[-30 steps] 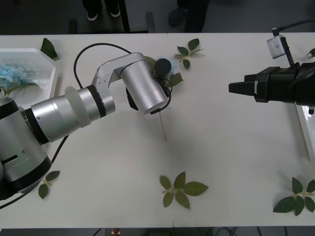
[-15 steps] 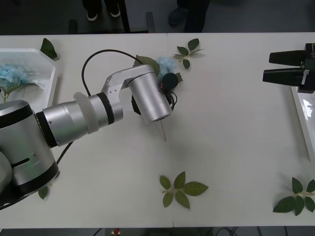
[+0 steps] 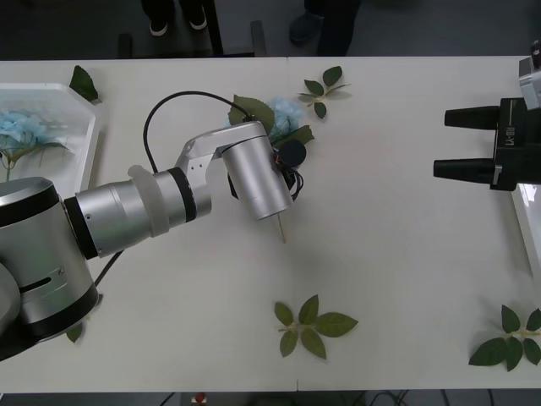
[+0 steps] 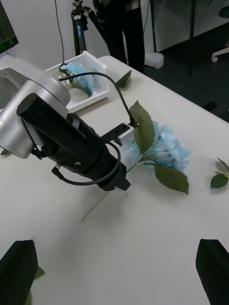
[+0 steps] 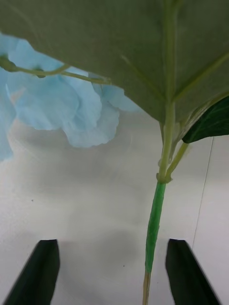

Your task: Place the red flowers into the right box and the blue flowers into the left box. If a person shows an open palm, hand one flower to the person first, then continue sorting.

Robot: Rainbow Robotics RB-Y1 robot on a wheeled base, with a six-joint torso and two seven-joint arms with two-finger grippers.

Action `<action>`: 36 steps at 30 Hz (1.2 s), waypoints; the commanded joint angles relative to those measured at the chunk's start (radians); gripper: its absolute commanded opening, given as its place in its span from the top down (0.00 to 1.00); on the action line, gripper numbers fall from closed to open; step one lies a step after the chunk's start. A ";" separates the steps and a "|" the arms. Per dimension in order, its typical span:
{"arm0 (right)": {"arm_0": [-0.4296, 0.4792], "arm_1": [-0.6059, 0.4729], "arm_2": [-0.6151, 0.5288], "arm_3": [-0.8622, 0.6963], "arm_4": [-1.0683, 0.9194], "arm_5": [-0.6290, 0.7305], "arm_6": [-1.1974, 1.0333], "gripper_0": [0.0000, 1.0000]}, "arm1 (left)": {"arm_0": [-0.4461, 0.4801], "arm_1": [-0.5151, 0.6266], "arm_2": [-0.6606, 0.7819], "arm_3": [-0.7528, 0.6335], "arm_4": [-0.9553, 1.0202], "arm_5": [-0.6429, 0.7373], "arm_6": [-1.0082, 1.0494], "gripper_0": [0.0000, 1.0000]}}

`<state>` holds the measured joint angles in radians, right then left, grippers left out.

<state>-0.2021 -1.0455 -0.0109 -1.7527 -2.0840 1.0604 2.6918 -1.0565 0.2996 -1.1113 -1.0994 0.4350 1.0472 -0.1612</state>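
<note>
At far left, the left box (image 3: 91,139) holds blue flowers (image 3: 21,133). The left gripper (image 5: 112,267), fingers spread wide, sits low over the stem of a blue flower (image 3: 286,114) lying on the table (image 3: 397,254) near the middle. At right, the right gripper (image 3: 456,142) hangs open and empty beside the right box (image 3: 522,222).
</note>
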 commanded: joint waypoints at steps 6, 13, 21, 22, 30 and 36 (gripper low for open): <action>-0.011 0.111 -0.011 -0.024 0.055 -0.007 0.013 0.03 | 0.016 0.003 0.010 -0.010 -0.038 -0.033 0.008 1.00; -0.011 0.185 -0.021 -0.024 0.101 -0.011 0.013 0.03 | 0.016 0.003 0.010 -0.008 -0.036 -0.033 0.003 1.00; -0.014 0.196 -0.026 -0.024 0.098 -0.002 0.013 0.03 | 0.016 0.096 0.011 -0.142 -0.018 -0.082 -0.012 1.00; -0.014 0.194 -0.026 -0.024 0.096 0.000 0.013 0.03 | 0.016 0.121 0.010 -0.180 -0.002 -0.088 -0.014 1.00; -0.013 0.194 -0.027 -0.024 0.088 0.004 0.013 0.03 | 0.015 0.339 0.082 -0.536 0.154 -0.047 -0.015 1.00; -0.014 0.193 -0.032 -0.024 0.088 0.006 0.013 0.03 | 0.015 0.524 0.179 -0.754 0.291 0.139 -0.072 1.00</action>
<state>-0.2022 -0.8452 -0.0161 -1.7528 -1.9848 1.0683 2.6918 -1.0414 0.7336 -0.9810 -1.7666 0.6802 1.1244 -0.1698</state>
